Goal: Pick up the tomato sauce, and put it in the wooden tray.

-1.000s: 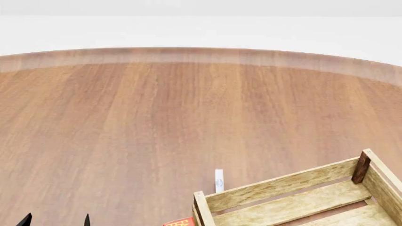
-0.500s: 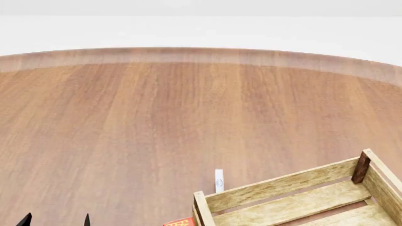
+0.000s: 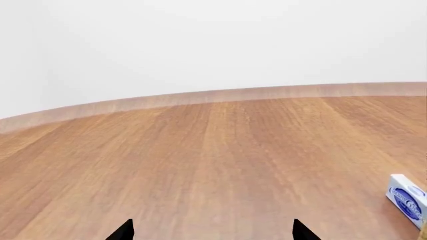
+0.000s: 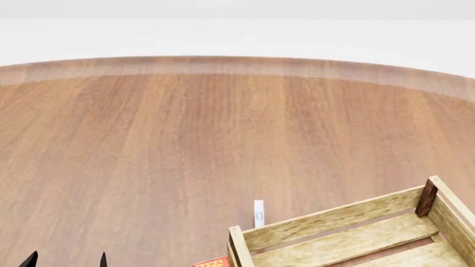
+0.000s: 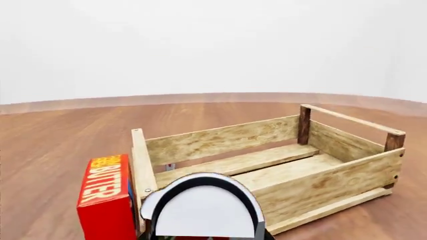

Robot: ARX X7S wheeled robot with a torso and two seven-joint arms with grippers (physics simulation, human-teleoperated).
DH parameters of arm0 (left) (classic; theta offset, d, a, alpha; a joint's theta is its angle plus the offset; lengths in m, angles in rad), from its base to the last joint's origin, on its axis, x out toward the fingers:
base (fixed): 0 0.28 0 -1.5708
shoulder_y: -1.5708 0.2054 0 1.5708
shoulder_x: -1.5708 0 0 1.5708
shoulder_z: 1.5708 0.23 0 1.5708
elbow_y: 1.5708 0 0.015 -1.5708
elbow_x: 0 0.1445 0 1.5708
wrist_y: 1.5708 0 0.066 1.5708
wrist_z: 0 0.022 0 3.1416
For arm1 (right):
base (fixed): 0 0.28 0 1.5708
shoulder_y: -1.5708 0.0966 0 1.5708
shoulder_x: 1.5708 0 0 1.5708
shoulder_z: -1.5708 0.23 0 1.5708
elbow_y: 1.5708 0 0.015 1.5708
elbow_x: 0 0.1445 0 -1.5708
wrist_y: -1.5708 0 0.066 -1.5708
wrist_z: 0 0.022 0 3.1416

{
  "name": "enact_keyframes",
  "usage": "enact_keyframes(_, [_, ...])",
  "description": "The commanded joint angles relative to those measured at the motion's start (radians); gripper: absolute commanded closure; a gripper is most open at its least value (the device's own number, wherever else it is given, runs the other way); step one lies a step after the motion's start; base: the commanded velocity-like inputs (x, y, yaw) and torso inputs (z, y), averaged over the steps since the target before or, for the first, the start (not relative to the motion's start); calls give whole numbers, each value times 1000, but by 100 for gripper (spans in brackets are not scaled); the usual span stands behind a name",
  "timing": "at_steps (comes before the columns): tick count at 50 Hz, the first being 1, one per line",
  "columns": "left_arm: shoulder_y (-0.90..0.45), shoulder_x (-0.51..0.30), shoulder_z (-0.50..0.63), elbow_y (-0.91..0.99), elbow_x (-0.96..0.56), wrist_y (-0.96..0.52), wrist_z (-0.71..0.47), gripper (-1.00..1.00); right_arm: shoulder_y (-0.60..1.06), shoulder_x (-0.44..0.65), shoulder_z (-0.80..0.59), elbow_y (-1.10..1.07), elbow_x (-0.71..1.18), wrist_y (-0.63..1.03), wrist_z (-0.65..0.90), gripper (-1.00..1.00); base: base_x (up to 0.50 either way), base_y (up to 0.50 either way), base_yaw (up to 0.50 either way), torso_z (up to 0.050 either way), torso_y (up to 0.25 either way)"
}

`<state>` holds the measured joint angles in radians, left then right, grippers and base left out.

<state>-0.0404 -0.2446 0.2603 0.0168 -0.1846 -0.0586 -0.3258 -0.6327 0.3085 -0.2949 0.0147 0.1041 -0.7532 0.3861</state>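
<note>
Half the task at most seems done: the small red-labelled, silver-topped tomato sauce can (image 5: pixel 200 210) is seen right at the right hand, whose grip cannot be told, just short of the still-unfilled pale slatted wooden tray (image 5: pixel 333 182). The left hand (image 3: pixel 212 232) is spread, holding nothing.

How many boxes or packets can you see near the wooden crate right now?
2. A red butter box stands against the pale slatted wooden crate at its corner; a small white-and-blue packet stands behind the crate's far wall. Others may be hidden.
</note>
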Motion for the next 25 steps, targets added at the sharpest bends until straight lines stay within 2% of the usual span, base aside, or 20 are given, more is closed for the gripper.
enact_keyframes(1, [-1,15,-5,13,-8,11,35,-100,-139,15,76,-146,-90,-143,36,100,0,0,0,0,0])
enact_keyframes(3, [1,14,-4,20,-9,7,33,-100,-149,28,68,-150,-100,-182,53,100,0,0,0,0,0])
enact_keyframes(8, [8,11,0,48,-8,-13,23,-100,-151,239,-91,-207,-233,-232,424,100,0,0,0,0,0])
enact_keyframes(15, [3,8,0,29,-13,2,28,-100,-148,344,-157,-239,-263,-278,579,100,0,0,0,0,0])
enact_keyframes(18, [3,7,2,30,-13,1,26,-100,-145,354,-149,-249,-277,-256,626,100,0,0,0,0,0])
enact_keyframes(25, [1,5,4,19,-16,11,27,-100,-104,377,-191,-243,-238,-224,631,100,0,0,0,0,0])
